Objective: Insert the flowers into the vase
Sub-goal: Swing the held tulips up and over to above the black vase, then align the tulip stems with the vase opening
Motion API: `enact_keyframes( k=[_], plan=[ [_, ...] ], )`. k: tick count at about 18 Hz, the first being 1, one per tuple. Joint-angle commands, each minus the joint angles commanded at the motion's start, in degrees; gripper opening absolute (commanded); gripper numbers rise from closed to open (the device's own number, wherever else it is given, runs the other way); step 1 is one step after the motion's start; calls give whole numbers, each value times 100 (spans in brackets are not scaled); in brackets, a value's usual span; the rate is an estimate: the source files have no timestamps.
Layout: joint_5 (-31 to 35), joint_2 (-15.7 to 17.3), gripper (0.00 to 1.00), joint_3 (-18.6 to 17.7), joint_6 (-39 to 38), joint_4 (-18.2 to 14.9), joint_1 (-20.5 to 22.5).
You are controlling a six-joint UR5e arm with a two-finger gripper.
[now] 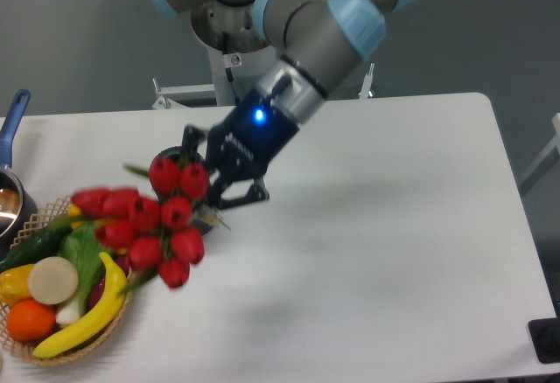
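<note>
1. Jaws pinching the flowers by the stems, bunch held up off the counter and a bit blurred.
2. Red buds hanging out to the left, overlapping the basket edge in view.
3. Vase mostly hidden behind the buds, only a sliver of black rim showing.
4. Pot at far left.

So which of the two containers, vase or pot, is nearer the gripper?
The vase: the black cylinder right beside the gripper, mostly hidden behind the flowers. The blue-handled pot sits at the table's far left edge.
</note>
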Motion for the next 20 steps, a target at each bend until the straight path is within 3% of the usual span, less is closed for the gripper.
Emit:
enact_keyframes(
  k=[5,13,20],
  plan=[
    [-377,255,4,-315,385,0,9],
    [-888,1353,4,-1607,914,-9,299],
    [-889,1520,4,-1889,949,0,343]
  ],
)
